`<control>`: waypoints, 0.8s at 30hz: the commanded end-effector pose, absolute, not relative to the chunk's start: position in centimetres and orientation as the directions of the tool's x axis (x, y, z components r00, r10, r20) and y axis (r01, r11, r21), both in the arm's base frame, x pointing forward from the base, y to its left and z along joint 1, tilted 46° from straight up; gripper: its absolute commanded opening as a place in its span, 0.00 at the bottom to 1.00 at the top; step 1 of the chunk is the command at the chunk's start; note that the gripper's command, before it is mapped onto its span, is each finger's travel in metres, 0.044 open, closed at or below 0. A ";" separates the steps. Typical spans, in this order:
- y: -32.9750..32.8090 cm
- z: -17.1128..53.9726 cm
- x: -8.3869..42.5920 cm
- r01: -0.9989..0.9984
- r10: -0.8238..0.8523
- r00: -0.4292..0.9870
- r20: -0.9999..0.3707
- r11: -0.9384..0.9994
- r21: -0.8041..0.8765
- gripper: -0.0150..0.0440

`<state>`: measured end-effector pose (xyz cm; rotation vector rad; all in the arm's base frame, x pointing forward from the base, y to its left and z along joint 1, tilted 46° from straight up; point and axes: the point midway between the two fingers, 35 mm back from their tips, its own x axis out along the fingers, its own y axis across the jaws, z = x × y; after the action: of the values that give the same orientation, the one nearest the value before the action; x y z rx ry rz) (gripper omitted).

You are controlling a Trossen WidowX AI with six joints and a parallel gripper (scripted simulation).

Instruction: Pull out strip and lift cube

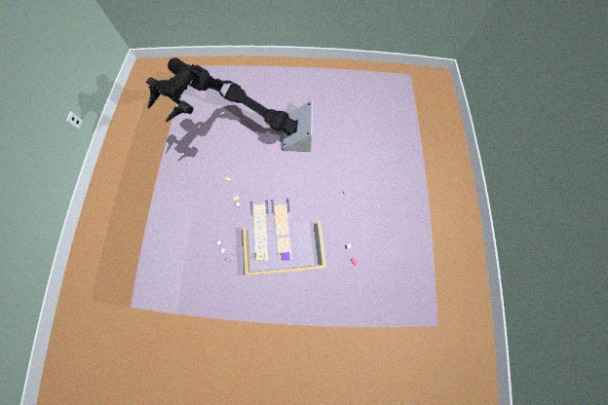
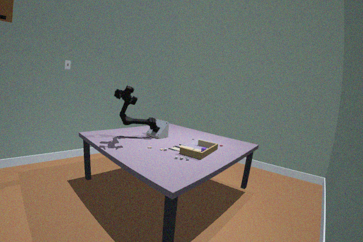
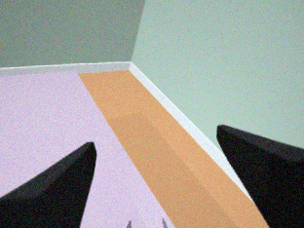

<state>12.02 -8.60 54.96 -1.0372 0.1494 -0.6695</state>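
Observation:
The left strip (image 1: 260,231), pale with a bluish pattern, looks unbroken in the top view. A pale yellow cube (image 1: 261,256) with dark marks sits at its end inside the walls. The right strip (image 1: 281,220), with an orange pattern, shows a gap across it. A purple cube (image 1: 285,256) (image 2: 203,148) sits on its end inside the walls. My gripper (image 1: 158,114) (image 3: 156,139) is open and empty, high above the table's left back area, far from strips and cubes. The strips are out of the wrist view.
A wooden three-sided wall (image 1: 285,270) (image 2: 190,152) surrounds the strips' far ends, open toward the arm base (image 1: 301,130) (image 2: 163,129). Short dark guides flank their near ends. Small white and yellow pieces lie left of it; a red piece (image 1: 354,261) and a white piece (image 1: 348,245) lie right.

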 end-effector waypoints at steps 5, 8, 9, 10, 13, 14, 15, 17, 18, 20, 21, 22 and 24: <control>0.1 50.8 19.7 0.370 -0.472 0.858 0.204 0.290 -0.883 0.93; 2.5 48.6 21.9 0.337 -0.440 0.879 0.182 0.306 -0.890 0.93; 3.2 47.8 22.5 0.328 -0.432 0.885 0.172 0.318 -0.889 0.93; 3.9 47.0 23.2 0.319 -0.424 0.891 0.162 0.331 -0.888 0.93; 6.0 44.3 25.1 0.285 -0.398 0.909 0.126 0.371 -0.884 0.93; 6.9 43.0 25.9 0.268 -0.387 0.916 0.108 0.389 -0.881 0.93; 7.7 41.6 26.7 0.250 -0.376 0.922 0.089 0.407 -0.878 0.93; 9.1 38.9 27.9 0.216 -0.358 0.932 0.050 0.441 -0.871 0.93; 9.6 37.7 28.4 0.201 -0.352 0.936 0.032 0.456 -0.867 0.93; 10.6 35.2 29.2 0.171 -0.340 0.940 -0.005 0.485 -0.858 0.93; 11.0 33.9 29.6 0.155 -0.335 0.942 -0.025 0.500 -0.852 0.93; 11.4 32.6 29.9 0.140 -0.331 0.943 -0.045 0.514 -0.846 0.93; 12.0 29.9 30.5 0.113 -0.327 0.941 -0.086 0.543 -0.832 0.93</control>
<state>29.14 10.42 35.59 -1.0175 0.1813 -0.3230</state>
